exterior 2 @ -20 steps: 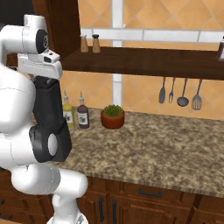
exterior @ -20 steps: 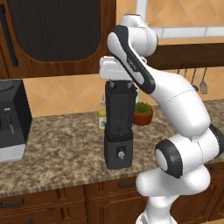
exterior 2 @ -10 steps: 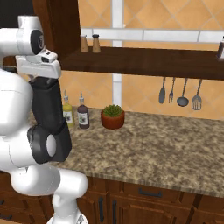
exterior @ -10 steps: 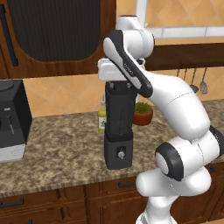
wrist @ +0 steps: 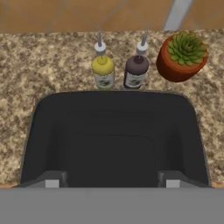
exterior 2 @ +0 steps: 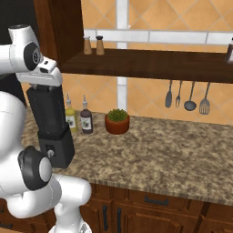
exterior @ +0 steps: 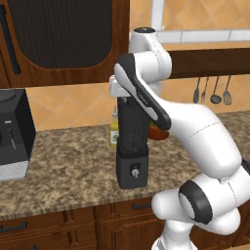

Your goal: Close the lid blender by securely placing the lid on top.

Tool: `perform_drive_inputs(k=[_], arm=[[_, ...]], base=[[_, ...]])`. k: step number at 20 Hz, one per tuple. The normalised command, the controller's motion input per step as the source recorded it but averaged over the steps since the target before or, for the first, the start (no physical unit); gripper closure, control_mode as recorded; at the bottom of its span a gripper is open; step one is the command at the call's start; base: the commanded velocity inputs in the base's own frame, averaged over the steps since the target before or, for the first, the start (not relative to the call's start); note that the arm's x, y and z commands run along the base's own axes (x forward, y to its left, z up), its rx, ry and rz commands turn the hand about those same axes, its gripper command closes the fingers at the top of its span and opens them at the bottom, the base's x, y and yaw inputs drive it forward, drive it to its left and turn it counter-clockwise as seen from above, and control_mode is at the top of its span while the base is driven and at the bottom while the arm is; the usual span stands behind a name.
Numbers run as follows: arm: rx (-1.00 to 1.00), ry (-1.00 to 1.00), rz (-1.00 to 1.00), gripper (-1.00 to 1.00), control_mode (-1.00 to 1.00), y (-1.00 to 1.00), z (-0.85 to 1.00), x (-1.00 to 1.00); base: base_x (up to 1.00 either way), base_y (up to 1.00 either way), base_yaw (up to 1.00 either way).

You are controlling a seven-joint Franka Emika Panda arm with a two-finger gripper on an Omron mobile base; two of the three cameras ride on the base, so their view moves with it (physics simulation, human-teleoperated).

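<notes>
The black blender (exterior: 132, 146) stands on the granite counter near its front edge, its knob facing me; it is also at the left as the blender (exterior 2: 52, 123). My hand sits directly over the top of its dark jar. In the hand view the lid (wrist: 113, 144), a black square with rounded corners and a raised centre, lies straight below the camera. My gripper (wrist: 112, 180) holds it, one fingertip at each side of its near edge. The lid hides the jar's mouth, so I cannot tell whether it rests fully on the rim.
Behind the blender stand a yellow bottle (wrist: 103, 70), a dark bottle (wrist: 135, 70) and a potted succulent (wrist: 181, 57). A boxy black-and-grey appliance (exterior: 12, 136) sits at the far left. Utensils (exterior 2: 186, 95) hang on the wall under a wooden shelf (exterior 2: 150, 63).
The hand has sunk slightly toward the jar's top and the upper arm has turned a little. The blender has stayed put.
</notes>
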Motion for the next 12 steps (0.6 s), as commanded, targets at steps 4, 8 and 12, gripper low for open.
perform_drive_inputs(k=[4, 8, 12], arm=[[0.0, 0.0, 0.0, -1.0, -1.0, -0.06, 0.0, -0.23], [0.0, 0.0, 0.0, -1.0, -1.0, -0.11, 0.06, -0.13], [0.0, 0.0, 0.0, -1.0, -1.0, -0.17, 0.02, -0.16]], base=[[0.0, 0.0, 0.0], [0.0, 0.0, 0.0], [0.0, 0.0, 0.0]])
